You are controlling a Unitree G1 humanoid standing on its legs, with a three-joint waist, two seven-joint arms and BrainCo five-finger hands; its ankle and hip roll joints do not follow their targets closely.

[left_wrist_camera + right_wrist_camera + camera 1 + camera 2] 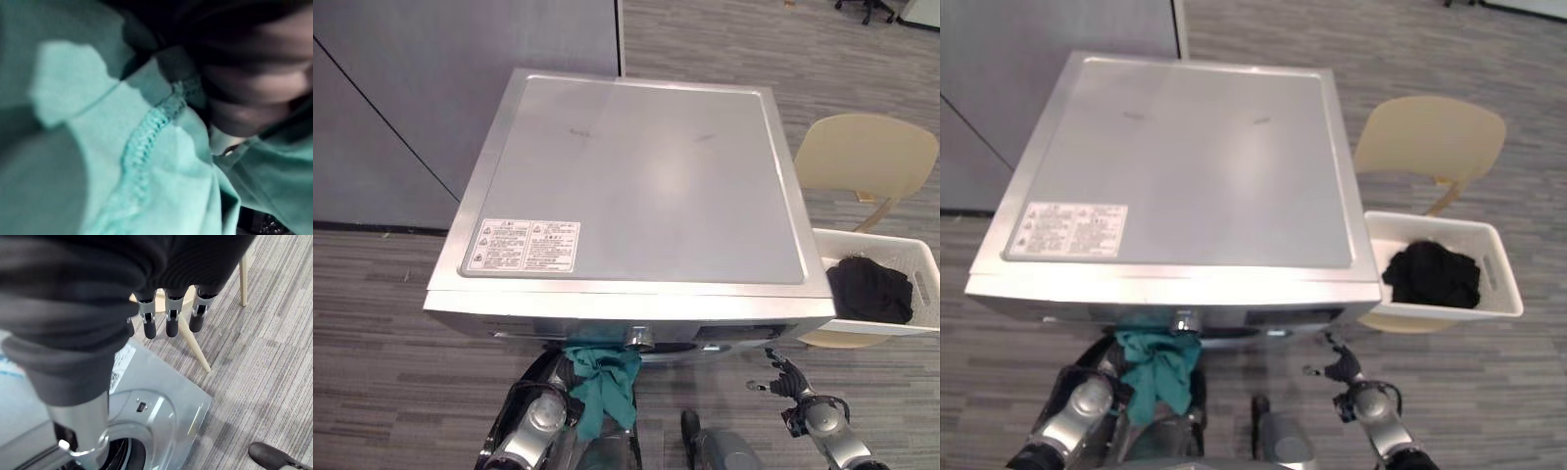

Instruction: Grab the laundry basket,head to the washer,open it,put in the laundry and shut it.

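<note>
The left hand's fingers are hidden in a crumpled teal cloth garment [605, 377] at the front of the silver-grey metal washer [636, 176]. The right hand [785, 375] hangs loosely open, empty. A white plastic laundry basket [922, 264] holding black clothing [868, 290] sits on a beige wooden chair [867, 152] beside the washer.

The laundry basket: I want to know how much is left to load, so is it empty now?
No, a black garment lies inside the white laundry basket on the chair beside the washer.

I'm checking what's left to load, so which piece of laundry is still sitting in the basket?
The black garment, heaped in the white basket beside the washer. The teal cloth is at the washer's front.
</note>
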